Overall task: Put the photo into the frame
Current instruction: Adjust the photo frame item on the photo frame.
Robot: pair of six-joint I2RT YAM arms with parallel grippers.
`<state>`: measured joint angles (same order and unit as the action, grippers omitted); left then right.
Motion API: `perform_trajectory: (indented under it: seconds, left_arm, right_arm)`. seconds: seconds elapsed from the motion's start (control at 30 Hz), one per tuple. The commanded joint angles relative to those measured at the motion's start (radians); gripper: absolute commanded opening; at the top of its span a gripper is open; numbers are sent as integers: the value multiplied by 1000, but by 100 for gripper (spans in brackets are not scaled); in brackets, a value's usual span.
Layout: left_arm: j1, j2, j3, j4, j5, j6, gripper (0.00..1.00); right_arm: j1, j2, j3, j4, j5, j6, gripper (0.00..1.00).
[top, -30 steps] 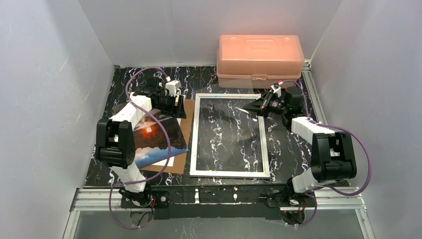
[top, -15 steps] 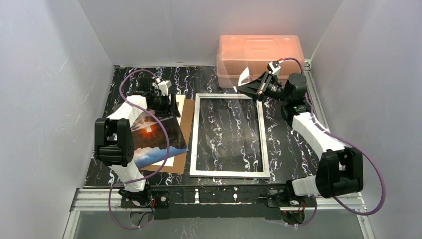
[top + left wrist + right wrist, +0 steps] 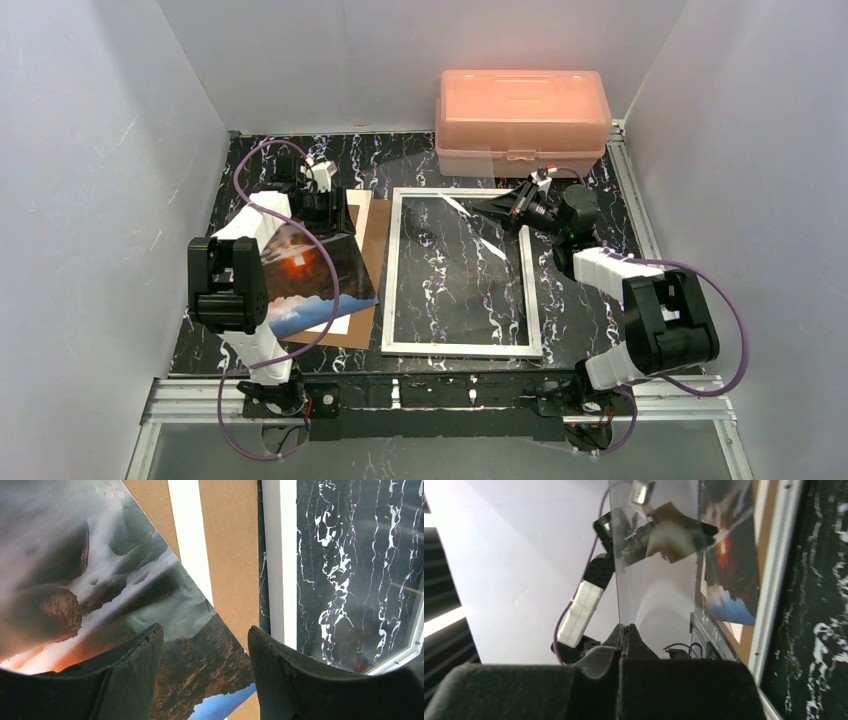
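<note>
**Photo** (image 3: 312,275): thin glossy print. Judged light, floppy and slick-faced, so it creases and smudges easily. Best held at a free edge or corner w/ min. force; avoid the middle. It lies flat and askew on the board (image 3: 372,240), just L of the frame (image 3: 390,270).

**L gripper** (image 3: 205,630): jaws apart, nothing held. It sits low over the photo's far end, and the print's edge runs between the fingers. Contact w/ the print can't be told.

**R gripper** (image 3: 625,627): closed on the edge of the clear pane (image 3: 656,590), which is tilted up over the frame's far end.

**Frame:** flat on the table, approx. centre.
</note>
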<state>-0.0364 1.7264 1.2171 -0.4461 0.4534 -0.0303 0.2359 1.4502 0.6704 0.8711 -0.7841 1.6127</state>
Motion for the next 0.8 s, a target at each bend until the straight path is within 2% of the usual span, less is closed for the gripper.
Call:
perform_trajectory:
  seconds: [0.0,0.37,0.6,0.77]
  left_arm:
    - [-4,-35,-11,-22,31,57,61]
    - [-47,-7,0,-32,106,112,63]
    - [-89,55,38,-30,118,136,63]
    - [-114,84,57,-23,117,130,61]
  right_arm:
    - [-11,34,-3,-57,5,-96,1]
    - [-24,76,168,-649,40,-619,1]
    - [-35,103,177,-725,89,-736,1]
    - [-44,85,118,-663,114,-724,1]
